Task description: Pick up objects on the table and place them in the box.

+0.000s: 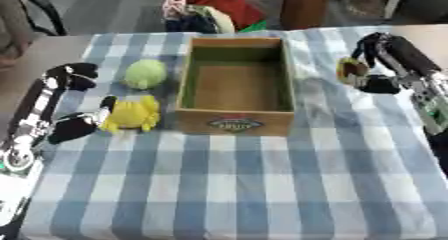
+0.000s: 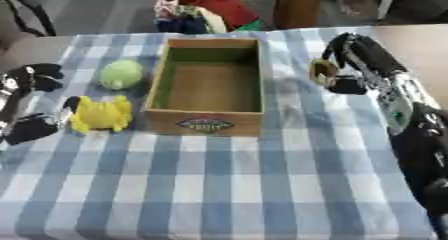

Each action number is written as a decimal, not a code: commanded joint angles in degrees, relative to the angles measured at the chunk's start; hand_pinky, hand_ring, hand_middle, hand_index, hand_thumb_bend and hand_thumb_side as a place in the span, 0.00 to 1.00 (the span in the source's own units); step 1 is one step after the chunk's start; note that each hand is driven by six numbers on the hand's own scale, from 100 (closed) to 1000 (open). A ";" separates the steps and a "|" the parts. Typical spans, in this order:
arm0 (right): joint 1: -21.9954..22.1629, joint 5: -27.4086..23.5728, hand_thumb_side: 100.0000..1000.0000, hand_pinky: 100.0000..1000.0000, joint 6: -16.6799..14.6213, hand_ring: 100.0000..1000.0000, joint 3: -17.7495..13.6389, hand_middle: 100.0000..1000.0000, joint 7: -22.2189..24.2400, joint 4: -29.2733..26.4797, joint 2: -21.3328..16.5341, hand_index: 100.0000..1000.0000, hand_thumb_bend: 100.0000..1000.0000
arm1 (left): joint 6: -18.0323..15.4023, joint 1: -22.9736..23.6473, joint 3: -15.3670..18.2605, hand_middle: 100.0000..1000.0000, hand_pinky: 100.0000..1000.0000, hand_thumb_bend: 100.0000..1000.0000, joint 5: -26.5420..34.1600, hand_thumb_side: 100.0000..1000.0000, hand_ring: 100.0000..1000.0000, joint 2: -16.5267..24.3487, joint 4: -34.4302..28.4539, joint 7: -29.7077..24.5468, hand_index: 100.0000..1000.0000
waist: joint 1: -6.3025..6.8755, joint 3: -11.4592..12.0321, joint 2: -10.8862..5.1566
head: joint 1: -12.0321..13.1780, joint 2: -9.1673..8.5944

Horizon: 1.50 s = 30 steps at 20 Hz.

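An open wooden box (image 1: 234,119) stands on the checked cloth, with nothing showing inside it. To its left lie a round pale green object (image 1: 145,73) and, nearer me, a yellow plush toy (image 1: 133,114). My left hand (image 1: 72,125) is open just left of the yellow toy, one dark finger at the toy's edge. Right of the box, my right hand (image 2: 354,49) hangs a little above the cloth. Its fingers are curled round a small yellow-brown object (image 2: 324,70).
The blue-and-white checked tablecloth (image 1: 245,184) stretches bare toward me. Beyond the table's far edge lie a heap of coloured fabric (image 1: 210,9) and a brown upright thing (image 1: 302,4). A dark chair frame (image 1: 39,9) stands at the far left.
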 commanded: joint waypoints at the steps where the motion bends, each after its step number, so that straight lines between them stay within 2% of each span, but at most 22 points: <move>1: -2.69 -2.89 0.13 0.46 -0.84 0.74 0.56 0.03 1.31 -2.61 -0.17 0.16 0.00 | 0.06 -0.85 0.03 0.63 0.70 0.28 0.22 0.00 0.64 1.32 -1.44 0.03 0.78 | -0.22 0.35 -0.97 | -0.40 0.27; 9: -6.32 -5.48 0.07 0.48 -3.89 0.73 2.79 0.03 5.58 -3.58 3.23 0.16 0.00 | -0.11 -2.10 0.10 0.62 0.70 0.29 0.91 0.00 0.64 1.37 -2.77 1.23 0.77 | -0.37 2.75 -1.34 | -2.08 0.27; 16: -7.09 -0.62 0.09 0.49 -5.88 0.74 2.85 0.04 7.29 -0.97 7.28 0.16 0.00 | -0.06 -3.92 -0.16 0.62 0.70 0.29 1.20 0.00 0.64 1.43 -4.09 1.13 0.77 | -0.14 5.62 -1.06 | -4.12 0.20; 23: -6.36 5.07 0.11 0.49 -6.99 0.75 2.06 0.05 7.52 0.02 11.75 0.18 0.00 | -0.08 -4.70 -0.81 0.62 0.70 0.29 1.34 0.00 0.64 1.19 -4.28 -0.15 0.77 | 0.39 6.41 -0.55 | -4.74 0.25; 24: -6.20 5.62 0.11 0.51 -7.08 0.77 1.99 0.07 7.44 0.13 12.20 0.22 0.00 | -0.08 -4.74 -0.86 0.62 0.70 0.29 1.35 0.00 0.64 1.15 -4.26 -0.26 0.77 | 0.47 6.41 -0.52 | -4.77 0.26; 27: -5.61 6.89 0.11 0.57 -7.71 0.82 2.23 0.16 8.28 0.75 12.87 0.32 0.00 | -0.09 -4.80 -0.97 0.62 0.70 0.30 1.38 0.00 0.64 1.14 -4.22 -0.47 0.77 | 0.64 6.30 -0.46 | -4.72 0.27; 28: -5.45 7.35 0.13 0.64 -7.97 0.89 2.36 0.37 8.90 0.95 12.87 0.53 0.00 | -0.08 -4.79 -0.96 0.62 0.70 0.30 1.39 0.00 0.64 1.14 -4.21 -0.48 0.77 | 0.66 6.22 -0.44 | -4.68 0.27; 29: -5.28 7.79 0.13 0.65 -8.24 0.90 2.50 0.41 9.61 1.14 12.83 0.56 0.00 | -0.06 -4.77 -0.92 0.62 0.70 0.30 1.39 0.00 0.64 1.13 -4.20 -0.45 0.77 | 0.67 6.11 -0.41 | -4.61 0.26; 30: -5.14 8.16 0.14 0.76 -8.55 1.00 2.64 0.75 10.40 1.25 12.71 0.81 0.00 | -0.04 -4.75 -0.88 0.62 0.70 0.30 1.43 0.00 0.64 1.12 -4.18 -0.41 0.77 | 0.68 5.96 -0.37 | -4.50 0.23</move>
